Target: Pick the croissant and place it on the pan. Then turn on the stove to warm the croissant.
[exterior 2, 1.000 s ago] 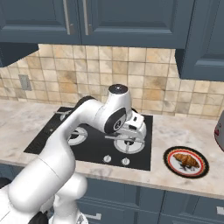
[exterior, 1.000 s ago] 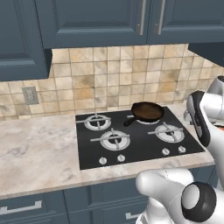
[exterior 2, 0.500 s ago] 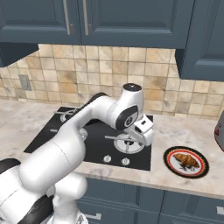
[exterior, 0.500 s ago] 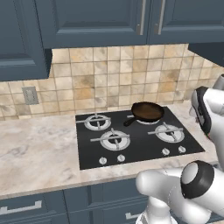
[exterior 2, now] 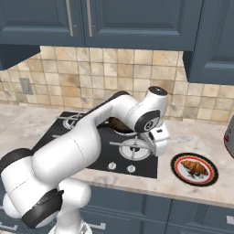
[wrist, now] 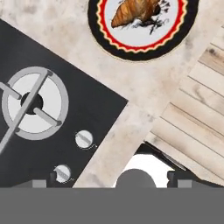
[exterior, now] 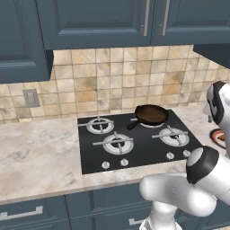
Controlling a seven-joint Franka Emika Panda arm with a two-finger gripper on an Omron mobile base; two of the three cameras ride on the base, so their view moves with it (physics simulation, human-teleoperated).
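The croissant (exterior 2: 195,167) (wrist: 135,11) lies on a round plate (exterior 2: 208,179) (wrist: 101,27) with a red and black rim, on the counter right of the stove (exterior: 134,143) (exterior 2: 146,165) (wrist: 48,144). The dark pan (exterior: 152,114) sits on the back right burner; in the right base view the pan (exterior 2: 119,124) is partly behind the arm. My gripper (exterior 2: 160,150) (wrist: 113,181) hangs above the stove's right edge, left of the plate, open, with nothing between its fingers. It points down at the counter.
Silver knobs (wrist: 84,139) line the stove's front edge, beside the front right burner (wrist: 33,103). A rounded appliance (exterior 2: 230,136) stands at the counter's far right. Cabinets hang overhead. Bare marble counter (exterior: 40,157) stretches left of the stove.
The arm has swung right across the stove, carrying the hand from over the front burners to the stove's right edge, nearer the plate. The jaws stay wide apart.
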